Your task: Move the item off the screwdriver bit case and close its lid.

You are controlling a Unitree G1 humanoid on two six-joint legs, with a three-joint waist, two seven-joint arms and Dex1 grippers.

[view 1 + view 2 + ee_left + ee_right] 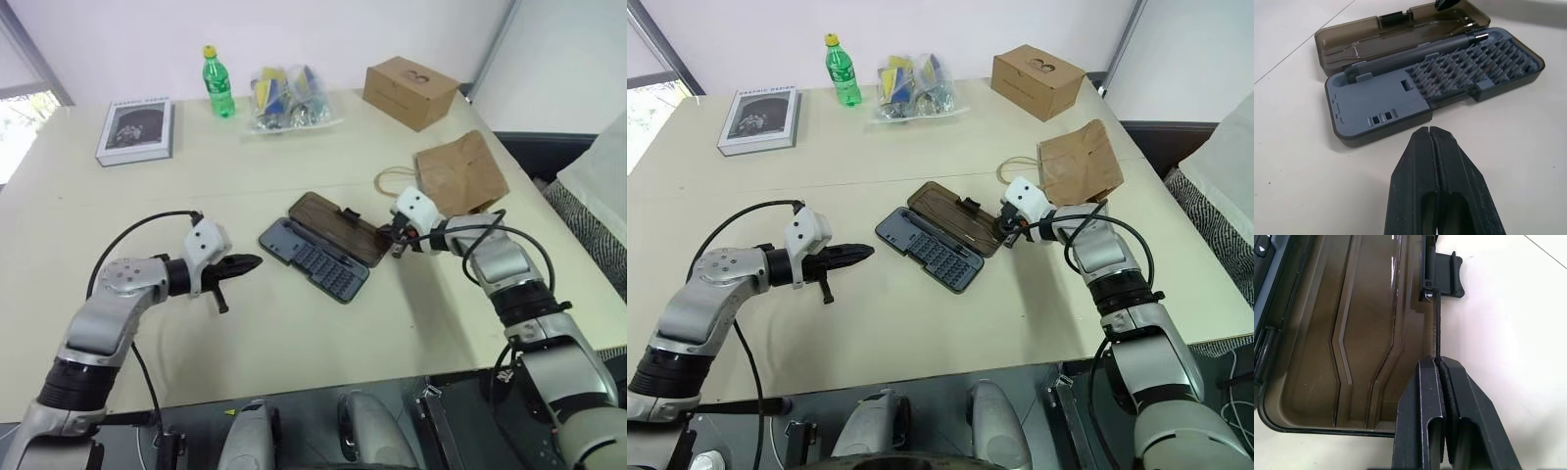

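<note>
1. A grey-covered book [135, 131] lies on the counter [294, 333] far from the screwdriver bit case, toward the back left corner.
2. The left gripper [247, 262] hovers just left of the screwdriver bit case [323, 249], apart from it, fingers pressed together and clenched on nothing; the left wrist view shows them closed with the case's tray end ahead.
3. A green bottle [217, 82] with a yellow cap stands behind the case, well apart, next to a clear bag of packaged goods [286, 98].
4. The screwdriver bit case lies open near the middle of the counter. Its blue-grey tray [313, 259], with rows of bits, is nearer the robot.
5. The smoky brown lid [338, 228] lies flat on the counter, hinged along the tray's far side, its black latch tab [1444, 275] on the outer edge.
6. The right gripper [398, 242] is at the lid's right outer edge; the right wrist view shows its fingers clenched on that thin edge, below the latch tab.
7. The kraft paper bag [458, 172] lies flat on the counter right of the case, clear of it, its loop handle toward the lid.
8. A brown cardboard box [409, 92] sits behind the bag, well apart from the case.
</note>
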